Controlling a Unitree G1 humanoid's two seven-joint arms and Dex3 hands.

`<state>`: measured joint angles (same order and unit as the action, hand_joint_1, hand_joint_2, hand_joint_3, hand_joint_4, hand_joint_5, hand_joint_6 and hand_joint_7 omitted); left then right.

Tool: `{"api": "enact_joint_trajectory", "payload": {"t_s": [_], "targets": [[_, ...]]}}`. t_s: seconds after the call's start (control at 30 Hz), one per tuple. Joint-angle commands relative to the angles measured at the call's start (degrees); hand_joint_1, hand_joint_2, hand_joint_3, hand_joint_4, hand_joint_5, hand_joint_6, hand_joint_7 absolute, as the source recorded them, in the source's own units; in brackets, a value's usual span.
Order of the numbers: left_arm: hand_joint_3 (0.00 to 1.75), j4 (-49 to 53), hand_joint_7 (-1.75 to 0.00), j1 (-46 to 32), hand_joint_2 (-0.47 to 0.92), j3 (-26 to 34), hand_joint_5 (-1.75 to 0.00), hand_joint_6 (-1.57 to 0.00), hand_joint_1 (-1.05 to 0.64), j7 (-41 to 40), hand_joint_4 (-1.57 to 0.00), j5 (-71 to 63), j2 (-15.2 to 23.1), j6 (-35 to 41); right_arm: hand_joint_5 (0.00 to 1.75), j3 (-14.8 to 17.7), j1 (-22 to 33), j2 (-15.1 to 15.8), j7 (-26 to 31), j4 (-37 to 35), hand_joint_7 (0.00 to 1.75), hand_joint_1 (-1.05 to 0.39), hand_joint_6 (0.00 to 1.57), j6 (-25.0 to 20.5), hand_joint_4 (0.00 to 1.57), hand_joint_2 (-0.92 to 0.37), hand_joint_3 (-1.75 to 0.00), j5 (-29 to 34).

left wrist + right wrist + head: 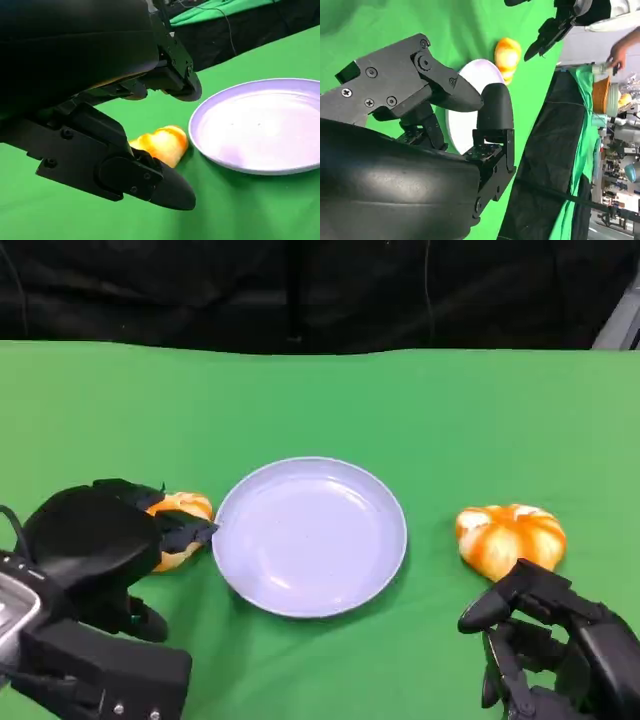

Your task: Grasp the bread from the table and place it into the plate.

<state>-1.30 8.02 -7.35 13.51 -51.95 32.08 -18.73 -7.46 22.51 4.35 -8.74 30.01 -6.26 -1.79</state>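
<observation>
Green table [420,410] with two buns and one plate, seen from the head camera. Left hand [95,540] sits at the lower left, its fingers [185,530] reaching over a bun. Left bun [180,530] lies under and just beyond those fingers, partly hidden by them, on the cloth just beside the plate's near-hand rim. In the left wrist view the same bun [162,144] rests on the table between the upper fingers [175,75] and the lower finger [150,182] of the left hand [165,130]; the fingers bracket it with a visible gap, spread and not pressed onto it, and contact cannot be told. Plate [310,535], pale lilac, lies flat between the two hands; its rim [200,142] is just beside the bun.

Right bun [510,538], orange with pale stripes, lies on the cloth well apart from the plate, just beyond the fingertips of the right hand [545,640]. That hand is at the lower right, fingers curled and nearly closed, holding nothing. The right wrist view shows its fingers [492,107] nearly closed, with the plate [470,115] and left bun [507,57] past them. A person's hand [622,47] shows at the far side.
</observation>
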Motion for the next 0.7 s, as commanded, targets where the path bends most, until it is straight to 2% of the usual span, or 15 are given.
{"api": "enact_joint_trajectory", "payload": {"t_s": [0.03,0.33,0.47,0.7], "targets": [[0.0,-0.79,0.0,0.27,0.81,-0.81,-0.02,-0.51,-0.81,-1.06,-0.42,0.33,1.71,0.81,1.75,0.48,0.1,0.22,0.31,0.51,1.58,-0.07,0.63,-0.28,0.73,-0.67,-1.05,-0.42],[0.0,-0.9,0.0,0.36,0.81,-1.62,-0.01,-0.51,-0.81,-1.53,-0.43,0.83,2.4,1.51,1.75,0.48,0.1,0.22,0.31,0.51,1.58,-0.07,0.63,-0.28,0.73,-0.67,-1.04,-0.42],[0.0,0.29,0.0,3.37,0.82,-4.8,-0.01,-0.51,-0.79,-0.07,-0.44,-4.39,0.28,7.77,1.75,0.21,0.15,0.29,0.39,1.13,1.58,-0.08,0.63,-0.69,0.72,-0.67,-1.04,-0.18],[0.0,-0.02,0.0,3.66,0.83,-6.4,-0.01,-0.51,-0.79,-0.6,-0.45,-3.98,1.09,9.74,1.75,0.2,0.15,0.3,0.41,1.21,1.58,-0.08,0.63,-0.81,0.72,-0.67,-1.04,-0.18]]}}
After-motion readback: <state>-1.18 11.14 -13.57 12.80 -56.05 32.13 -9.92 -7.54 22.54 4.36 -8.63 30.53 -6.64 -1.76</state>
